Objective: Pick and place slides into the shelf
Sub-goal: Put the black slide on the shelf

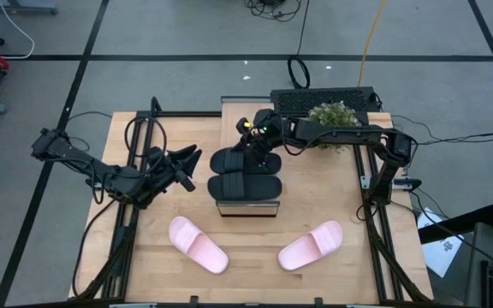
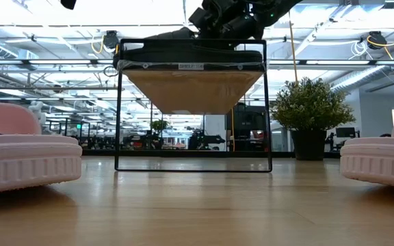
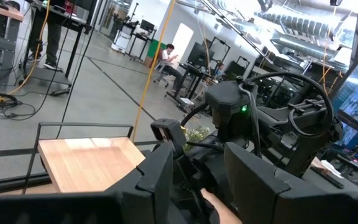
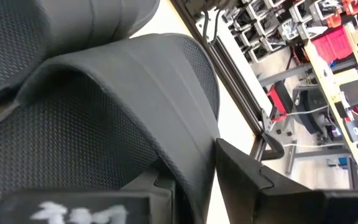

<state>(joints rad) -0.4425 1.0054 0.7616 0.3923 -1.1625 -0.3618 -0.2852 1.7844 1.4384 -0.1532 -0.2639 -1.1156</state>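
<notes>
From above, a wooden table (image 1: pixel 315 278) sits on a grey floor, with a dark robot arm on each side.

At the left, the left gripper (image 1: pixel 187 168) hangs over the table just left of the shelf (image 1: pixel 246 208), holding nothing. Its jaws stand a little apart. The camera on its wrist looks across the bare far end of the shelf's wood top toward the other arm.

Toward the front of the table, left of centre, a pink slide (image 1: pixel 198 245) lies flat on the wood at a slant.

In the centre stands the shelf, a narrow rack with a light wood top and a dark metal frame. Two black slides rest on its top side by side: the near black slide (image 1: pixel 245 186) and, just behind it, the far black slide (image 1: pixel 240 161). From table height, the slides show as a dark band along the top of the frame.

The right gripper (image 1: pixel 257 142) reaches in from the right and is down on the far black slide. Its wrist camera shows one dark finger (image 4: pixel 260 180) pressed against the edge of that slide's wide strap, so the jaws appear clamped on it.

Right of centre at the front, a second pink slide (image 1: pixel 311 245) lies flat, also at a slant.

Behind the right arm, a small potted plant (image 1: pixel 335 115) stands at the table's far edge.
</notes>
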